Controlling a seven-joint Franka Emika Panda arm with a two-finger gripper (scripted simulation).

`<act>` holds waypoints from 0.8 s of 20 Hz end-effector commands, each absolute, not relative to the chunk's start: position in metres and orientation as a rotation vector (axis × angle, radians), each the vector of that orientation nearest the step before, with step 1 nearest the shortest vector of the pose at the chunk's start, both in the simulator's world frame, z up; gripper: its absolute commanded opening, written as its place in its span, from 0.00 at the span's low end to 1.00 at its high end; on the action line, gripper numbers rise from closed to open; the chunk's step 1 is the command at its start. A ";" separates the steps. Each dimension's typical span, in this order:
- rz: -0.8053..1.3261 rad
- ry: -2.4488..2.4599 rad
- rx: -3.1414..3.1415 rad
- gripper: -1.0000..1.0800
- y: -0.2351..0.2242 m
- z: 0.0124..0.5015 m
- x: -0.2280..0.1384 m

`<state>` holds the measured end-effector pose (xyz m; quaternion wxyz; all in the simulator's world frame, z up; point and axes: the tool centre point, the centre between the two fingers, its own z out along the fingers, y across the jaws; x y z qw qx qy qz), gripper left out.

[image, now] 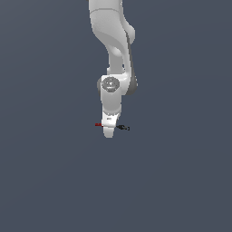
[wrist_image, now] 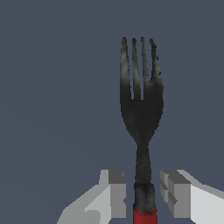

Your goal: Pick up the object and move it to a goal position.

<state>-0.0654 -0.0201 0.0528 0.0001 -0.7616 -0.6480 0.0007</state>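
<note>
The object (wrist_image: 141, 109) is a small fork with black tines and neck and a red handle end (wrist_image: 145, 215). In the wrist view it runs straight out between my two fingers (wrist_image: 117, 192), which sit close on either side of its neck. My gripper (wrist_image: 143, 194) is shut on the object near where black meets red. In the exterior view the gripper (image: 108, 131) points down, with the red end (image: 98, 124) sticking out on the exterior view's left and the black tines (image: 123, 128) on the exterior view's right.
The white arm (image: 113, 54) comes down from the top centre of the exterior view. Plain dark grey ground (image: 181, 181) surrounds it, with no goal marker showing.
</note>
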 end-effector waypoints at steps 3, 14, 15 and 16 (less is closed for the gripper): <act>0.001 -2.037 -2.393 0.00 0.022 0.086 -0.055; 0.000 -2.032 -2.395 0.00 0.127 0.170 -0.024; 0.000 -2.032 -2.395 0.00 0.136 0.176 -0.022; 0.000 -2.032 -2.395 0.00 0.143 0.182 -0.019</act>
